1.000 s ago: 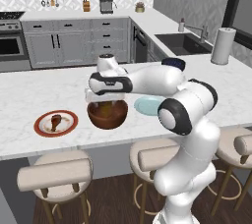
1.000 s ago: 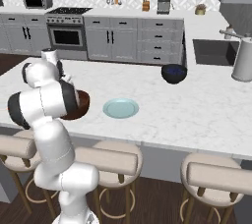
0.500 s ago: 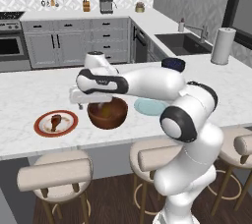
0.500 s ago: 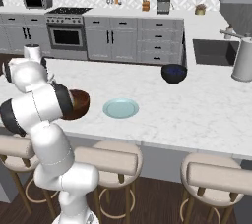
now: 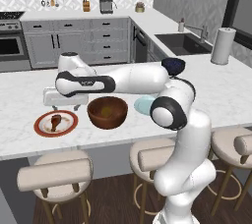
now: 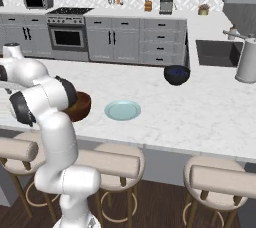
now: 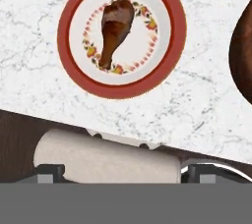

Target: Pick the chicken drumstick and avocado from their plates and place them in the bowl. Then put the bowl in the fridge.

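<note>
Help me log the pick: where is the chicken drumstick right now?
The chicken drumstick lies on the red-rimmed plate near the counter's front edge, left of the wooden bowl in the left base view.

The counter (image 7: pixel 197 105) is seen as white grey-veined marble with a smooth finish. Dark reddish-brown wood is shown by the bowl (image 5: pixel 107 112). The red-rimmed plate (image 7: pixel 122 86) appears glazed, and the chicken drumstick (image 7: pixel 115 30) is rendered glossy brown
</note>
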Controlling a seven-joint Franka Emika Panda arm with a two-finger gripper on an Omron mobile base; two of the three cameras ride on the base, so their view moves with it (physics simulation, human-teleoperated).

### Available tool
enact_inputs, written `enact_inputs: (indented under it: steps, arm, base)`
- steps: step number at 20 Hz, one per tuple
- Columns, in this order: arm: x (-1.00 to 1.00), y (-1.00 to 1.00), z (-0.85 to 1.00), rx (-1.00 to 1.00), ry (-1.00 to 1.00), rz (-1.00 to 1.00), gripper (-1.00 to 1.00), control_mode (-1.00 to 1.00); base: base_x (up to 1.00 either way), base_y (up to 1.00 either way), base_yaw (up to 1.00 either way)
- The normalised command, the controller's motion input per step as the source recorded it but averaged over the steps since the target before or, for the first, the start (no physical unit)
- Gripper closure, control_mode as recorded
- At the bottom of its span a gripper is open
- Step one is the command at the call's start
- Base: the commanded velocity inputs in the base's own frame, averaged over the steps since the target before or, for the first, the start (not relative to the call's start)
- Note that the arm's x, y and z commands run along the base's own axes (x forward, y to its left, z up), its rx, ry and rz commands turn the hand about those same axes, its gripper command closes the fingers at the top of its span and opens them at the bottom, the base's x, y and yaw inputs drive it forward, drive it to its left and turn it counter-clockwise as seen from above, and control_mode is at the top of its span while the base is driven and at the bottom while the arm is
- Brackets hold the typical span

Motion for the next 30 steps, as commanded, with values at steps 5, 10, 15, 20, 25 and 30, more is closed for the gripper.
enact_inputs:
  steps: [5, 10, 15, 20, 25, 30]
  arm:
    - [0.17, 0.63, 0.0, -0.07, 0.01, 0.01, -1.0, -1.0]
    - [0.38, 0.27, 0.0, -0.16, 0.0, 0.0, -1.0, -1.0]
    - [0.26, -0.15, -0.21, -0.16, 0.0, -0.06, -1.0, -1.0]
    - [0.07, -0.24, -0.6, -0.02, -0.13, -0.06, -1.0, -1.0]
    - [0.0, -0.33, -0.79, 0.02, -0.17, -0.09, -1.0, -1.0]
    - [0.06, -0.55, -0.52, 0.13, -0.09, -0.12, -1.0, -1.0]
  base:
    - [0.0, 0.0, 0.0]
    - [0.0, 0.0, 0.0]
    - [0.0, 0.0, 0.0]
    - [0.0, 0.0, 0.0]
    - [0.0, 0.0, 0.0]
    - [0.0, 0.0, 0.0]
